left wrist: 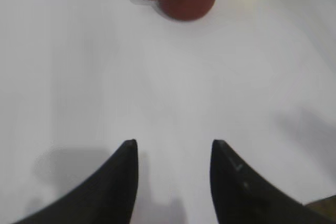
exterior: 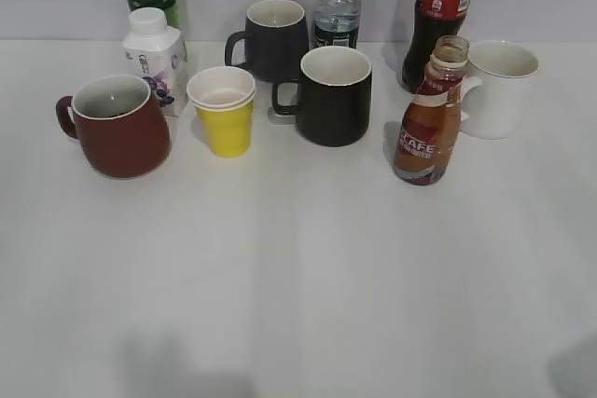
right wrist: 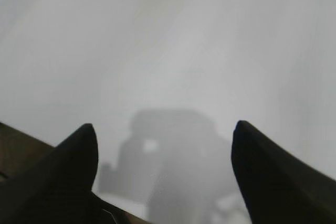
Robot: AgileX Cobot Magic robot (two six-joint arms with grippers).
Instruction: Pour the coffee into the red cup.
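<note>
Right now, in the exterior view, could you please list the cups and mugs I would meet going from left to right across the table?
Red cup → yellow paper cup → rear black mug → front black mug → white mug.

Coffee: curvy clear bottle, dark brown liquid, "CAFE" label, uncapped, upright, counter right side. Red cup: maroon mug, pale interior, upright, handle left, far left.
</note>
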